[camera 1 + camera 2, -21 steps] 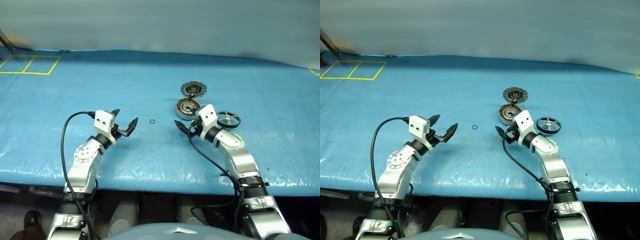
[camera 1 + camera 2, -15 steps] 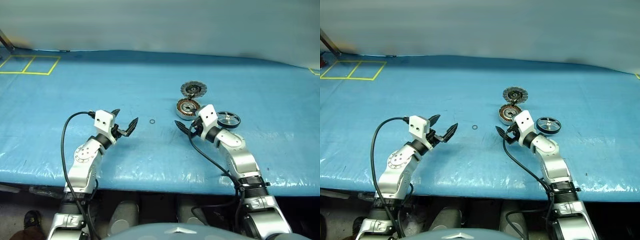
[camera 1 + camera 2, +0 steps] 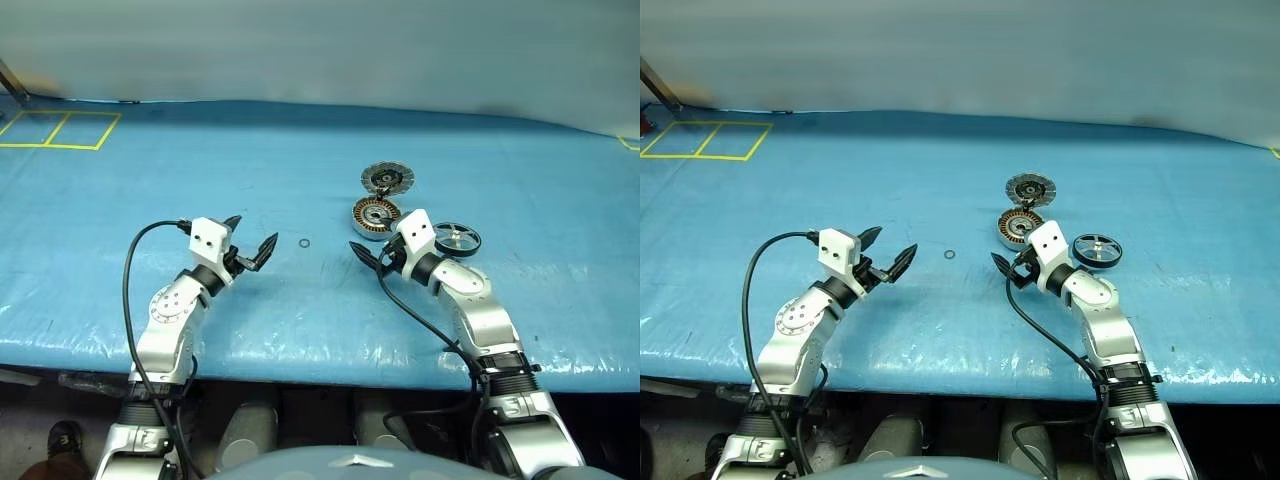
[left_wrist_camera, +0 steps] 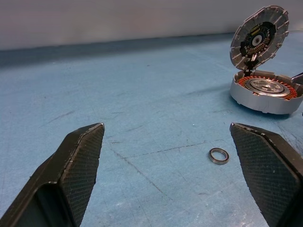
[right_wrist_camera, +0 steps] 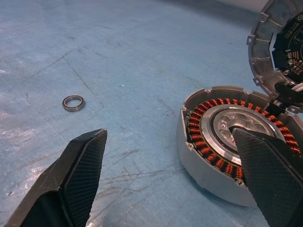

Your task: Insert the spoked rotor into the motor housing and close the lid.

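Both sets of fingers are spread wide and hold nothing: I see the left gripper [image 3: 250,255] above the blue worktop [image 3: 300,160] with a small metal ring [image 3: 304,243] lying just ahead of it, and the right gripper [image 3: 372,257] low, just beside the motor housing [image 3: 375,213]. From my station the housing sits uncovered, its copper windings showing, and the lid [image 3: 387,179] stands tilted up at its far edge, touching it. On the right gripper's outer side, near the housing, the spoked rotor [image 3: 457,239] lies flat on the worktop.
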Motion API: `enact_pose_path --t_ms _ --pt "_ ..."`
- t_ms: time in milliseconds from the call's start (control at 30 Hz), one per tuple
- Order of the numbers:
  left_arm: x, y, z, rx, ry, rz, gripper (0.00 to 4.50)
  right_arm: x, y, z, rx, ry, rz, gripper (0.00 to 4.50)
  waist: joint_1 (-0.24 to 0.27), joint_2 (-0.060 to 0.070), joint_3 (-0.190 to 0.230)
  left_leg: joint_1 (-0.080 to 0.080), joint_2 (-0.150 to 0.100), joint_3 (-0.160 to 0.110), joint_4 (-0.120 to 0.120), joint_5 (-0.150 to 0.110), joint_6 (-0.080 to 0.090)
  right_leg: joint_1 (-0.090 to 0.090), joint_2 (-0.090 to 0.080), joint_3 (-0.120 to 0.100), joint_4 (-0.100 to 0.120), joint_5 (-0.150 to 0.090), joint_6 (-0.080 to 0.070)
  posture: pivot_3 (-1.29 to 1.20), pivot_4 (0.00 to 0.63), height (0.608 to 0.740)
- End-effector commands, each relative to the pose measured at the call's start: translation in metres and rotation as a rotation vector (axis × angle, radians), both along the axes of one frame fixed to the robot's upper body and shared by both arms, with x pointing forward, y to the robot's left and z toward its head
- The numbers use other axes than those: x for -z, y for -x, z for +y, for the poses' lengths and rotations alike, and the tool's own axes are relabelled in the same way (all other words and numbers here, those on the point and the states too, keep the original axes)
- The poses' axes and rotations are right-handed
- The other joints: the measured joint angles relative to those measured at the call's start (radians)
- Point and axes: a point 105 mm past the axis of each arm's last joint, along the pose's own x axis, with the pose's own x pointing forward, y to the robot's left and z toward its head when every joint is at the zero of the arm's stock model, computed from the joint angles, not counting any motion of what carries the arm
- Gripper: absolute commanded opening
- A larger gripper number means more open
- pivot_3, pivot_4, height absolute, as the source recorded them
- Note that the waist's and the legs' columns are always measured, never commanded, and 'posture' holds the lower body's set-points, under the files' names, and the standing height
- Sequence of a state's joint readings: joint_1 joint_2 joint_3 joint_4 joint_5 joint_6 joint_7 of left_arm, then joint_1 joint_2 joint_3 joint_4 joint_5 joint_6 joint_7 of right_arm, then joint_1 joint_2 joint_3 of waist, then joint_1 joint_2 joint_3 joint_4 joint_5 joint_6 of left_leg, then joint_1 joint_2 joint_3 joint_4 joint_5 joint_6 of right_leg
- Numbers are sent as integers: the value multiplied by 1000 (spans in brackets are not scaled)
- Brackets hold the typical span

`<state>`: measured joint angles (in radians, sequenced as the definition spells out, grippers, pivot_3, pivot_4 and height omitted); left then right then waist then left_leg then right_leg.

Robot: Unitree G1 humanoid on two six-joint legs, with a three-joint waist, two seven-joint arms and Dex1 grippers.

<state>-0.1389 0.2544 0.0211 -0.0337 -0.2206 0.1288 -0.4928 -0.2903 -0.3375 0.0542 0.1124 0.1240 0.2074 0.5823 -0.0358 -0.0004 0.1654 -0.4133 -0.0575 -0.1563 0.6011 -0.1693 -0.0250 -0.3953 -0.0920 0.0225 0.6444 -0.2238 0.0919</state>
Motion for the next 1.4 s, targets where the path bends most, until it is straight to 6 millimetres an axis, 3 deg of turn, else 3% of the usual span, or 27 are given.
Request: enact_pose_path --t_ms 33,300,667,867,1100,1400 --pt "-13 -1 -7 33 21 -37 4500 -17 1 3 -24 -4 -59 4474 0 0 0 0 0 0 0 0 0 0 0 0 0 0 0 0 150 740" --pt "-6 0 -13 54 24 -1 4500 -21 2 0 -67 79 -68 4474 0 0 0 0 0 0 0 0 0 0 0 0 0 0 0 0 150 740" --pt "6 7 -18 121 -41 90 4500 -51 -24 7 -419 573 -116 4474 -5 -1 1 0 0 1 1 0 0 0 0 0 0 0 0 0 150 740" --pt "8 11 -15 112 -53 98 4500 -48 -47 8 -470 704 -60 4474 -1 -2 1 0 0 1 -1 0 0 -1 -1 0 -1 0 0 0 150 740" --pt "13 16 -6 57 -59 104 4500 -38 -51 -7 -469 764 -11 4474 -1 -2 2 -1 -1 0 -5 0 0 -2 -1 0 -2 3 -5 0 150 740" --pt "13 15 -7 45 -60 98 4500 -31 -54 -17 -456 816 23 4474 -2 -2 1 0 0 1 -4 1 -1 -2 -1 0 -1 1 -1 0 150 740"
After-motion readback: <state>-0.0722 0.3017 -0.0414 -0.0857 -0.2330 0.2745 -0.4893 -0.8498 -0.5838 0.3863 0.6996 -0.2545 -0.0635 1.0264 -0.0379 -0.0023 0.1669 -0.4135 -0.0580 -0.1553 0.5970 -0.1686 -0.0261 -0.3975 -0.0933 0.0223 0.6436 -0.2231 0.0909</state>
